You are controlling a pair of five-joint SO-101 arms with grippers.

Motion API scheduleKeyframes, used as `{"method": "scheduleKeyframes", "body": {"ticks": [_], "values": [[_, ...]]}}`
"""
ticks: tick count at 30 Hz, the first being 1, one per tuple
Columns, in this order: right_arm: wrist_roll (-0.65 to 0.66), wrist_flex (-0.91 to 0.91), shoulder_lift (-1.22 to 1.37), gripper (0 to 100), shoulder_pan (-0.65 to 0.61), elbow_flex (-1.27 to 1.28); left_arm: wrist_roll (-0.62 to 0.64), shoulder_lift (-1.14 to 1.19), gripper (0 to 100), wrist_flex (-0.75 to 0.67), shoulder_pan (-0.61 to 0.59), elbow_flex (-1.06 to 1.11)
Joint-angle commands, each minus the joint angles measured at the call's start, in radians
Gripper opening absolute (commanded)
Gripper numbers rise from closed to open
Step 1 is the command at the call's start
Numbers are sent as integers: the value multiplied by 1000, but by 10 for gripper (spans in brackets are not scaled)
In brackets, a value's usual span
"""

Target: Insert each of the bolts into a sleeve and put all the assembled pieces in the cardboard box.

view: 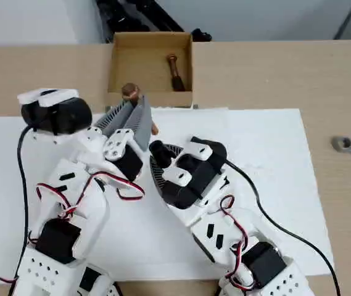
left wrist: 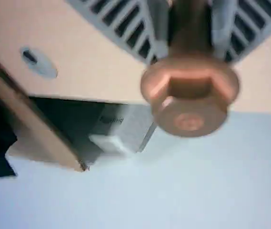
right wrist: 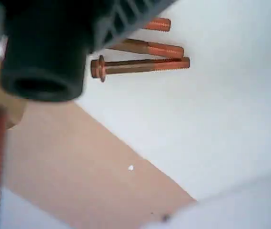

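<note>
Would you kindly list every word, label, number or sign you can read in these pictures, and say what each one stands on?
Grey block beside the cardboard box: faint print, too blurred to read.
Bolt in the left hand: no readable writing.
Sleeve in the right hand: no writing.
Cardboard box: no visible writing.

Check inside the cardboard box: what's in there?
One assembled piece lies by the right wall of the cardboard box: copper bolt head, dark sleeve on the shank. The floor just behind the near wall is hidden in the high view.
</note>
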Motion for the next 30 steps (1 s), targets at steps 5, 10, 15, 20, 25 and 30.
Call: {"method": "scheduleKeyframes", "body": {"ticks": [5,10,15,20,25,30], "values": [[6,5,-13,1,10,-63,-15,-2,7,86,9,-143],[6,5,-13,1,12,-63,-17,0,8,181,38,-202],[6,5,-13,1,13,-61,-55,0,7,221,46,-205],[6,5,-13,1,13,-61,-55,2,7,227,48,-200],[6,5,-13,1,13,-61,-54,3,7,230,75,-199],[6,5,-13,1,13,-61,-54,3,6,224,144,-153]]}}
